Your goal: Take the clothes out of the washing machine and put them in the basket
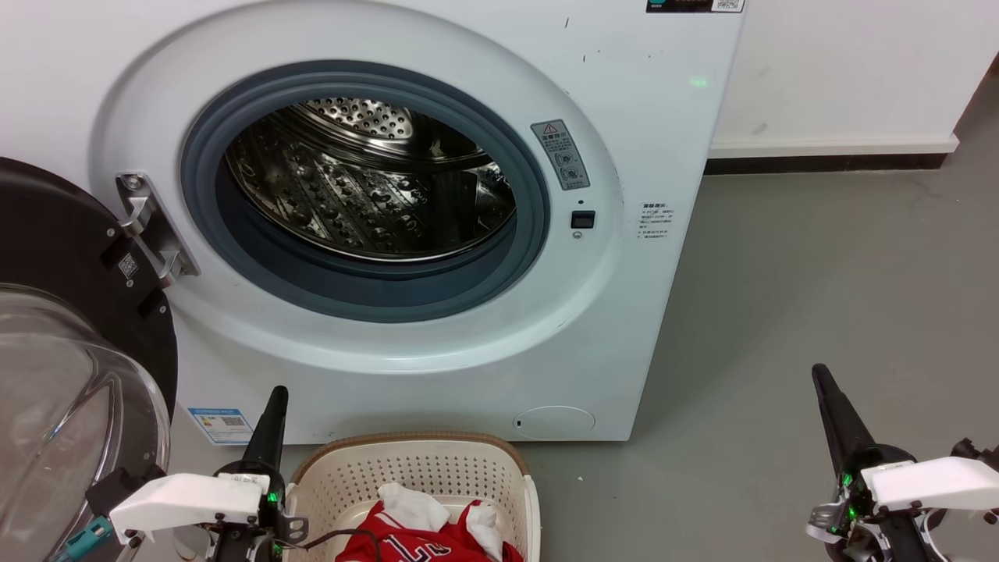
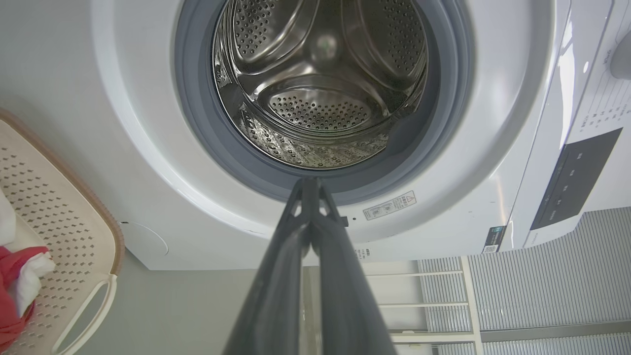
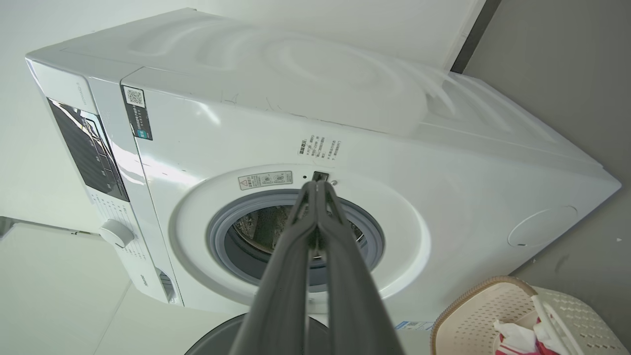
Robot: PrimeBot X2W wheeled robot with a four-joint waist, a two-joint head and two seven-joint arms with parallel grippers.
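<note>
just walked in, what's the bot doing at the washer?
The robot faces the washing machine, whose door stands open. The drum looks bare as far as it shows. Red clothes with white trim lie in the basket on the floor in front. The left gripper and right gripper are both shut on nothing, low to either side of the basket.

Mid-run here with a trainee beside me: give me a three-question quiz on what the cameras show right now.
1. True or false: a garment lies in the drum of the washing machine.
2. Fill in: the left gripper and right gripper are both ___.
3. The red clothes are in: A) the drum, B) the basket, C) the left gripper.
Key: 1 false; 2 shut; 3 B.
</note>
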